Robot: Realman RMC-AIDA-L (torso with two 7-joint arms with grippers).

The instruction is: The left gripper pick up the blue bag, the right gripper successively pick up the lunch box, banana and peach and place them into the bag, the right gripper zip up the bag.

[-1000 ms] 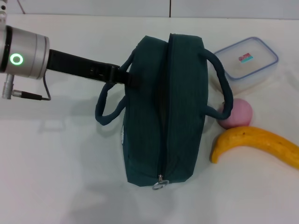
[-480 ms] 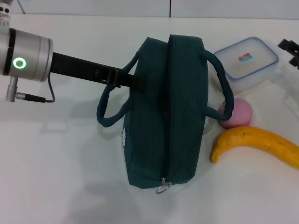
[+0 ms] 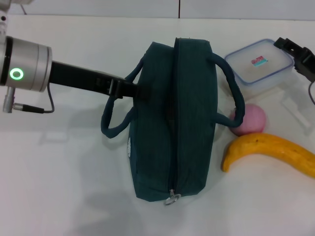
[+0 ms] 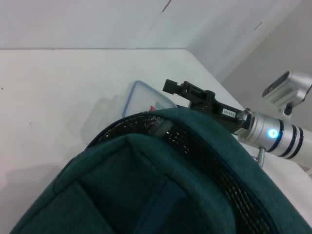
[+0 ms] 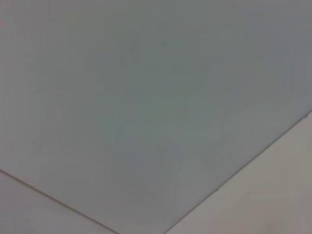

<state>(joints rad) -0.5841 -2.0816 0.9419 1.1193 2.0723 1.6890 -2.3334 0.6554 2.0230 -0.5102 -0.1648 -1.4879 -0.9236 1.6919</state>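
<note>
The blue bag (image 3: 174, 118) lies unzipped on the white table, its zip pull (image 3: 171, 198) at the near end. My left gripper (image 3: 137, 90) is shut on the bag's left side by the left handle; the bag fills the lower part of the left wrist view (image 4: 161, 195). The clear lunch box (image 3: 256, 66) with a blue rim stands right of the bag and also shows in the left wrist view (image 4: 144, 100). The pink peach (image 3: 248, 119) and yellow banana (image 3: 270, 150) lie nearer. My right gripper (image 3: 294, 55) is open above the lunch box's right edge.
The bag's right handle (image 3: 236, 93) arches over toward the peach. The left arm (image 3: 74, 76) stretches across the table's left side. The right wrist view shows only plain grey surface.
My right gripper has come in from the right and now reaches the lunch box's right edge. The bag has shifted slightly with my left gripper.
</note>
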